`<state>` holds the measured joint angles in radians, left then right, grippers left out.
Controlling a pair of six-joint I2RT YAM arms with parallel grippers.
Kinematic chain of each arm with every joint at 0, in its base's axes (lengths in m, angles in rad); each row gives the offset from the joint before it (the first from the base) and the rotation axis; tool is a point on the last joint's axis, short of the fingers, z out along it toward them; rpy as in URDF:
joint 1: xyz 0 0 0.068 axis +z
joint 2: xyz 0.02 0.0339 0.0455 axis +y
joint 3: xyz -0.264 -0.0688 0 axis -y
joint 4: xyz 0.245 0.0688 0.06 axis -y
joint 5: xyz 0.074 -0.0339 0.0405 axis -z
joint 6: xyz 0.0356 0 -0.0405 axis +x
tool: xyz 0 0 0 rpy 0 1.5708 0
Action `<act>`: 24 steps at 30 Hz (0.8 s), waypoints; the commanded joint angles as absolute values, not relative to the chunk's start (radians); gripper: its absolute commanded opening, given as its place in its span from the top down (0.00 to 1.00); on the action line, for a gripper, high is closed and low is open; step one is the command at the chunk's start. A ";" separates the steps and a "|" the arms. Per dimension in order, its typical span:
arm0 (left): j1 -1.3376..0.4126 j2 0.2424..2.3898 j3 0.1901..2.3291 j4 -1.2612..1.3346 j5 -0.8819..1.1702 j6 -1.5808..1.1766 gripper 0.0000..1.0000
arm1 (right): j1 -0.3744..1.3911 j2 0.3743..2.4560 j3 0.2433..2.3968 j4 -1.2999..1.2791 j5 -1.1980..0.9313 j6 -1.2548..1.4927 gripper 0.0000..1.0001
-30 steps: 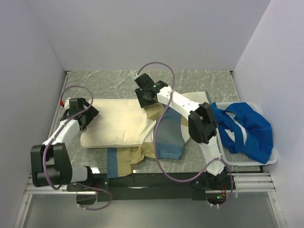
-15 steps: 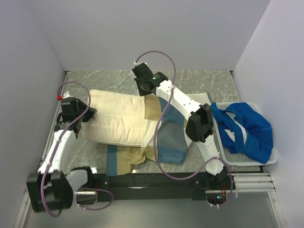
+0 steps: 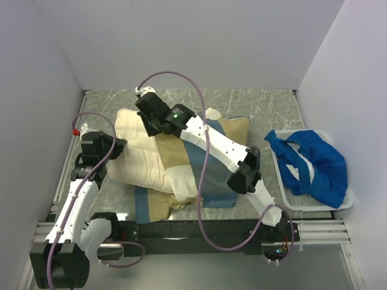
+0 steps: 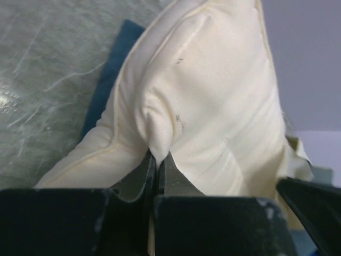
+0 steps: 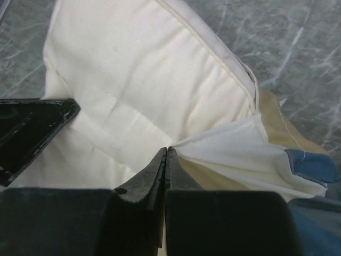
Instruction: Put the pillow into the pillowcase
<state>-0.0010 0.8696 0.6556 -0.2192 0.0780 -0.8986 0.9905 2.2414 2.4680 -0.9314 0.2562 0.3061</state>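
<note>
The cream pillow (image 3: pixel 136 151) lies on the left half of the table, its left end raised. My left gripper (image 3: pixel 116 147) is shut on a pinched fold of the pillow (image 4: pixel 213 90) at that end, fingertips (image 4: pixel 159 156) tight together around the fabric. The tan, blue and white pillowcase (image 3: pixel 208 169) covers the pillow's right part. My right gripper (image 3: pixel 147 115) reaches across to the pillow's far edge and is shut (image 5: pixel 167 150) on the pillowcase's white edge (image 5: pixel 250 154), which is stretched taut over the pillow (image 5: pixel 133 80).
A white basket (image 3: pixel 314 205) at the right edge holds a bright blue cloth (image 3: pixel 314 163). Grey walls close in the marble table (image 3: pixel 254 103) on three sides. The right arm's purple cable (image 3: pixel 202 181) loops over the pillowcase.
Both grippers have shut. The right one has travelled left across the pillow, dragging the pillowcase edge with it. The left one has gripped the pillow's left end and lifted it.
</note>
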 commanded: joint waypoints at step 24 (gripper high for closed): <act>0.101 0.753 0.462 -0.288 -0.087 -0.936 0.11 | 0.844 1.302 0.907 -0.370 0.234 0.538 0.15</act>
